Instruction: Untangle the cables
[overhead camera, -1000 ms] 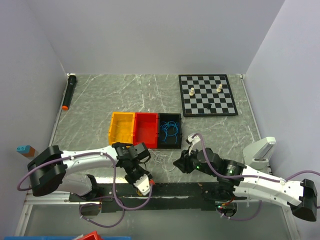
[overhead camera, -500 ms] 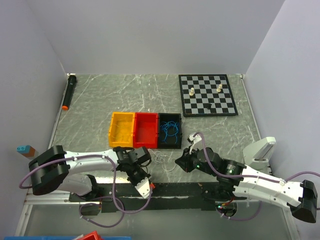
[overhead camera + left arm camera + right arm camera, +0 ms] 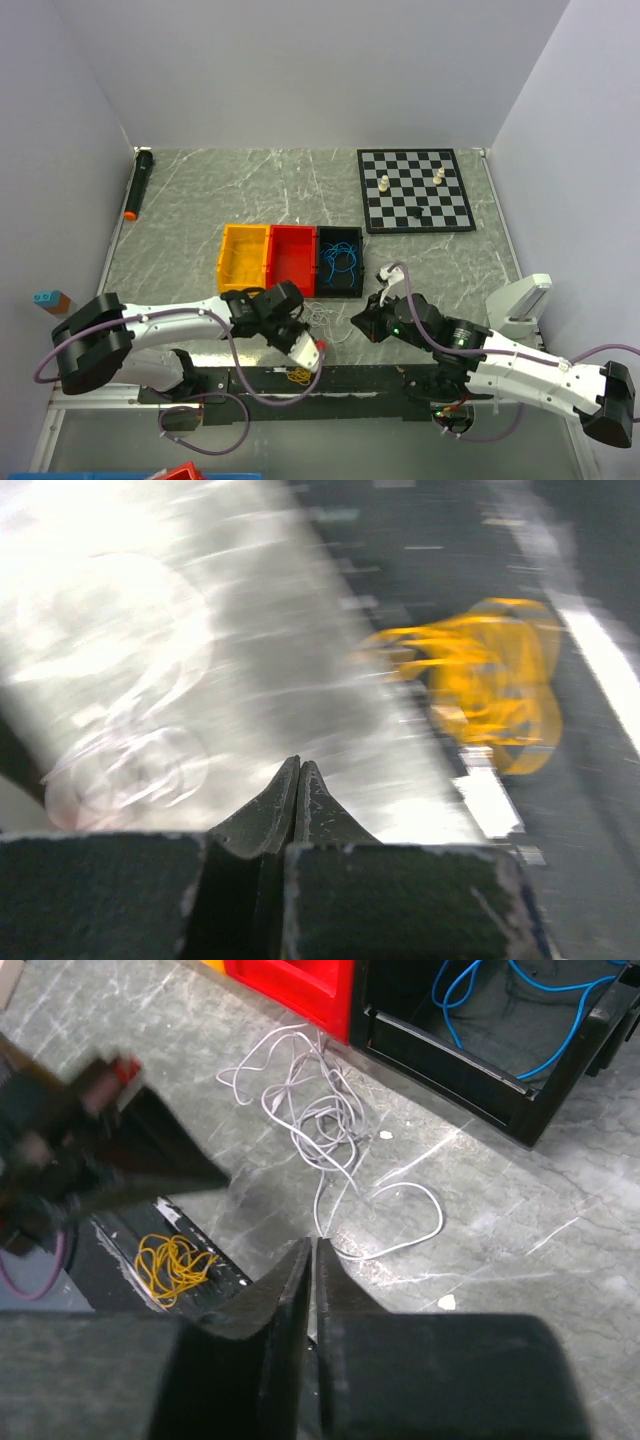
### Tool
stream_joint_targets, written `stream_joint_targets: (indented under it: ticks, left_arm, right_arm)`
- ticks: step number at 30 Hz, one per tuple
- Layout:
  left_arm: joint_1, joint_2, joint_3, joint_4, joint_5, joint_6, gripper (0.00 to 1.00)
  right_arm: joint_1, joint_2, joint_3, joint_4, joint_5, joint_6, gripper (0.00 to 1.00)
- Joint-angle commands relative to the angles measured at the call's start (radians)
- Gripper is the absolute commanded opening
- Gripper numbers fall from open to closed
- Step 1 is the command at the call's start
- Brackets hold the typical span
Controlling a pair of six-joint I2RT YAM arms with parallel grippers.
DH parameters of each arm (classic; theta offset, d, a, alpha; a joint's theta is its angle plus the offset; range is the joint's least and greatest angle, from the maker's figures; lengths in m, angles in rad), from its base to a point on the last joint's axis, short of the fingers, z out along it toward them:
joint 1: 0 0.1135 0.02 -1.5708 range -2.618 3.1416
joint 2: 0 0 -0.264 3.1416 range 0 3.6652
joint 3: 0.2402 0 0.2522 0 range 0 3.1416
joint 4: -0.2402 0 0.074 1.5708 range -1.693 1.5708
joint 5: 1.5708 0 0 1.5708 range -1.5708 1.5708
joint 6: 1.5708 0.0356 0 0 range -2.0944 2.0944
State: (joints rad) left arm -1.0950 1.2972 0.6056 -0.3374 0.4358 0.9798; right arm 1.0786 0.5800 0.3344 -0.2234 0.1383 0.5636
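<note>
A white cable lies in loose loops on the marble table, in front of the bins. My right gripper is shut and empty, above the table. A yellow-orange cable lies bunched on the black rail at the table's near edge; it is blurred in the left wrist view. My left gripper is shut and empty, just above and right of it. A blue cable lies coiled in the black bin.
An orange bin, a red bin and the black bin stand side by side mid-table. A chessboard with a few pieces is at the back right. A black marker lies at the back left.
My left gripper has swung right and away from the near rail, and the yellow-orange cable now lies on the rail apart from it. My right gripper has barely moved.
</note>
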Motion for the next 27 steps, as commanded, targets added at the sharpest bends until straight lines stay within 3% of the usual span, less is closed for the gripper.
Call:
stream_joint_targets:
  ticks: [1, 5, 9, 13, 15, 17, 27]
  left_arm:
    - [0.044, -0.061, 0.068, 0.109, -0.072, -0.142, 0.01]
    - [0.056, -0.091, 0.066, 0.101, -0.057, -0.176, 0.01]
    - [0.084, -0.110, 0.103, -0.128, 0.130, -0.019, 0.02]
    - [0.081, -0.113, 0.105, -0.288, 0.248, 0.149, 0.24]
    - [0.070, -0.101, 0.115, -0.322, 0.271, 0.178, 0.39]
    - [0.052, -0.082, 0.121, -0.354, 0.282, 0.224, 0.48]
    - [-0.011, 0.010, 0.143, -0.276, 0.282, 0.180, 0.49]
  right_arm:
    - [-0.009, 0.027, 0.044, 0.073, 0.000, -0.016, 0.20]
    - [-0.013, 0.040, 0.054, 0.099, -0.029, -0.018, 0.28]
    - [-0.013, 0.038, 0.045, 0.082, -0.034, -0.013, 0.34]
    - [-0.014, 0.037, 0.029, 0.076, -0.026, -0.002, 0.44]
    - [-0.014, 0.043, 0.029, 0.081, -0.028, -0.001, 0.45]
    - [-0.014, 0.050, 0.032, 0.084, -0.026, 0.001, 0.45]
    - [-0.014, 0.035, 0.029, 0.075, -0.012, -0.004, 0.43]
